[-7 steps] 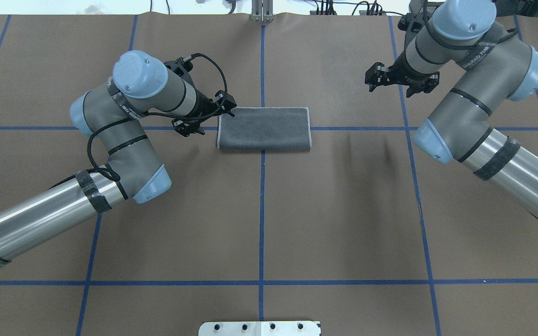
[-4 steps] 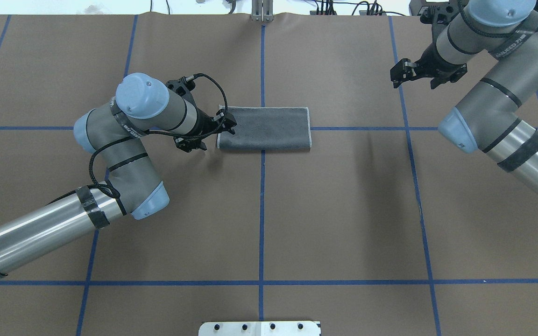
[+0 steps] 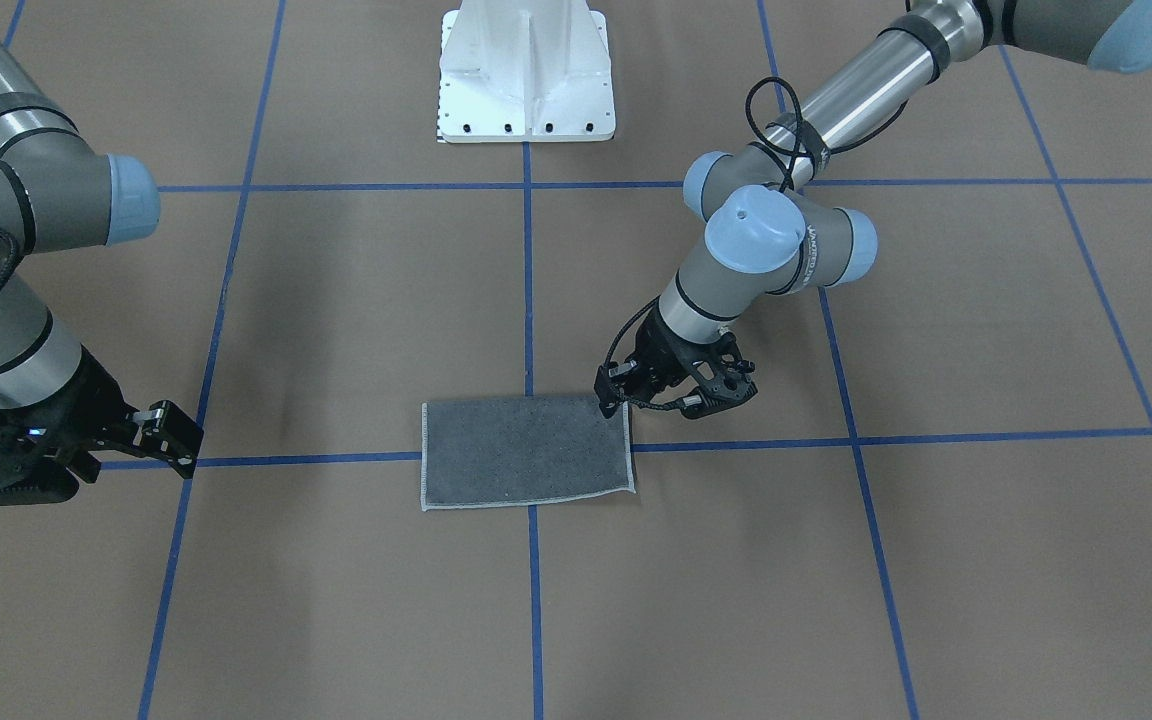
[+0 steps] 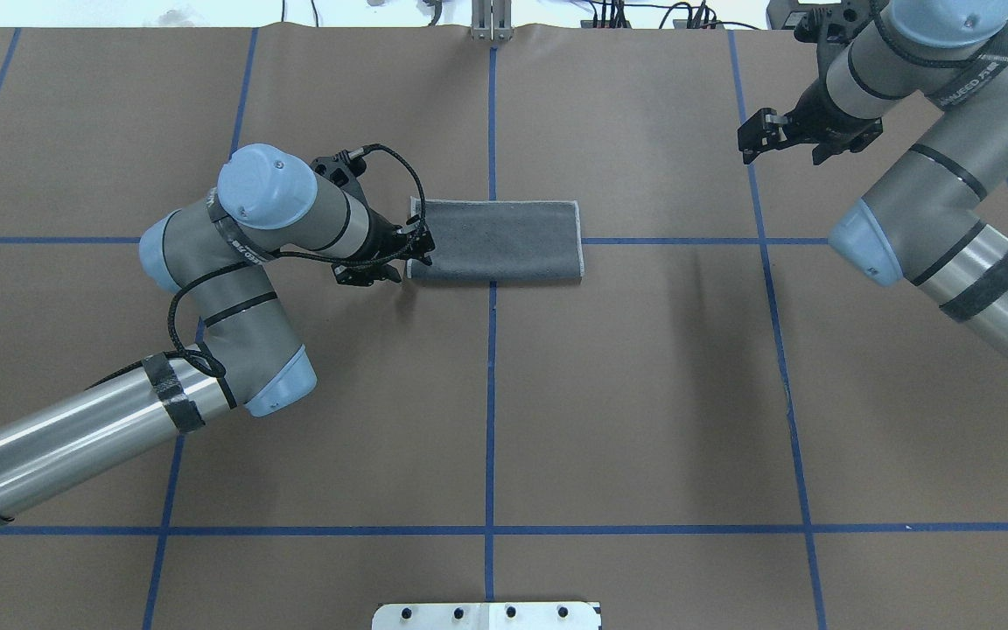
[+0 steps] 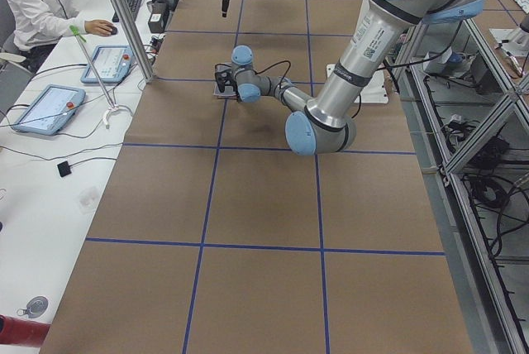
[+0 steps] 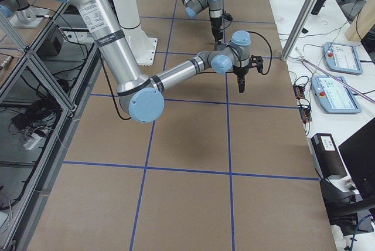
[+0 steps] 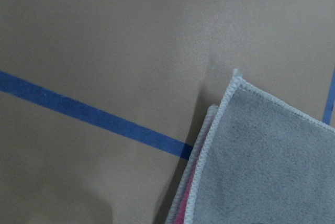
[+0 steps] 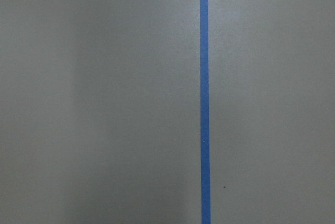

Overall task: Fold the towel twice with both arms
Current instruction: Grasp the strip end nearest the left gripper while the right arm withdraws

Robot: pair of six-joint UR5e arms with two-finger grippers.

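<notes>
At the near edge, base (image 4: 486,615): white plate on the centre line
Tabletop (image 4: 644,394): brown, marked into squares by blue tape (image 4: 490,420)
Left arm (image 4: 259,210): comes in from the near left, bent at the elbow, wrist turned down at the left end of the towel (image 4: 495,241)
Left jaws: spread apart, holding nothing; one finger (image 4: 423,248) stands at the towel's left edge, the other is out over bare tabletop; I cannot tell whether the first touches the cloth
Towel (image 3: 526,452): in the middle of the tabletop, flat, folded once into a rectangle, dark grey face up with light edging, lying over the crossing of two tape lines; the left wrist view shows two layers slightly offset at one corner, with pink (image 7: 180,214) between them
Right arm (image 4: 933,114): at the far right, well apart from the towel
Right jaws: released, empty, above bare tabletop near a tape line
</notes>
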